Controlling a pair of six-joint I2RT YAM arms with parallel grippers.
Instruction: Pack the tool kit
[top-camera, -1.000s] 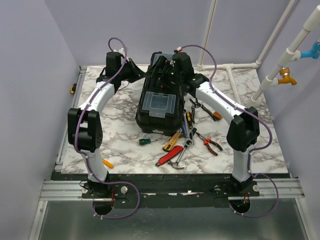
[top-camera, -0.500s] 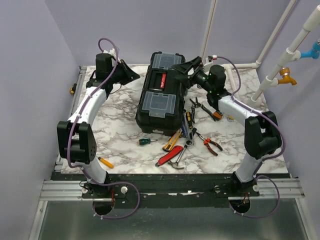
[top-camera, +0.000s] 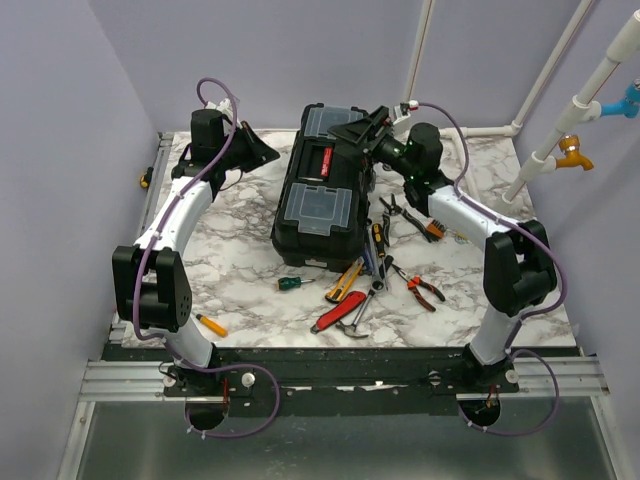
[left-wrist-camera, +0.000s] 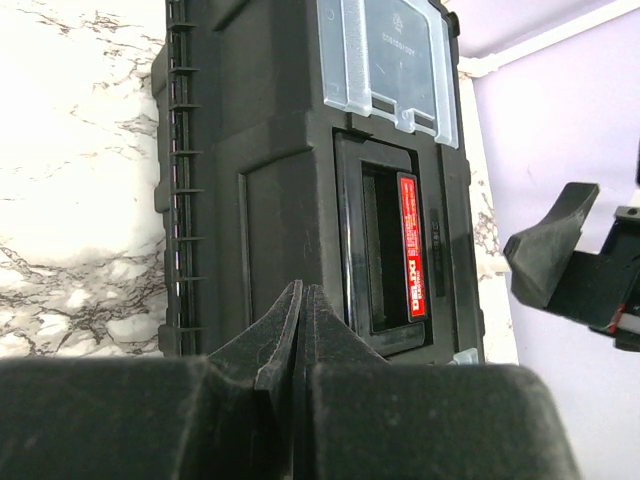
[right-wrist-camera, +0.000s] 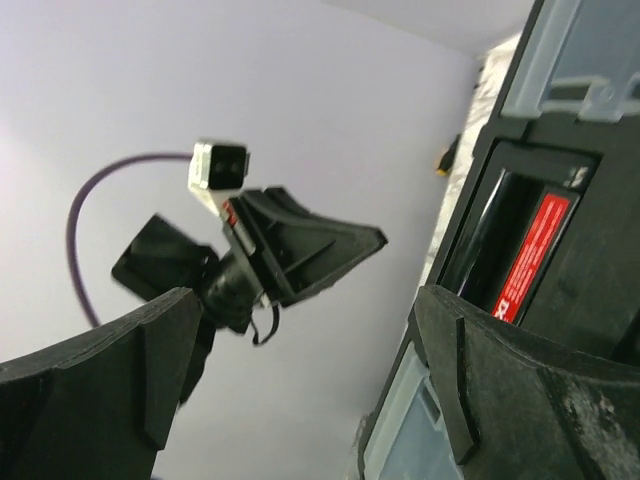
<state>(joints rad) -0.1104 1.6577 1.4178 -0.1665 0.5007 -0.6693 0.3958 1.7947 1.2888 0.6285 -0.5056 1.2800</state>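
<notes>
"As you look in, where's the toolbox (top-camera: 318, 200)?"

"Middle of the table (top-camera: 240, 255), closed, hand tools (top-camera: 345, 281) scattered just right of it. I see my left gripper (top-camera: 270, 153) clenched empty, facing its left side. My right gripper (top-camera: 353, 130) gapes wide at its far right edge, gripping nothing."

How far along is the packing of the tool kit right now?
Nothing looks packed yet. The toolbox sits closed, with the loose tools lying on the table beside it. In hand: nothing; the left gripper is shut and empty beside the box, the right gripper open by its far end. Left: open the box, load every tool, close up.
</notes>
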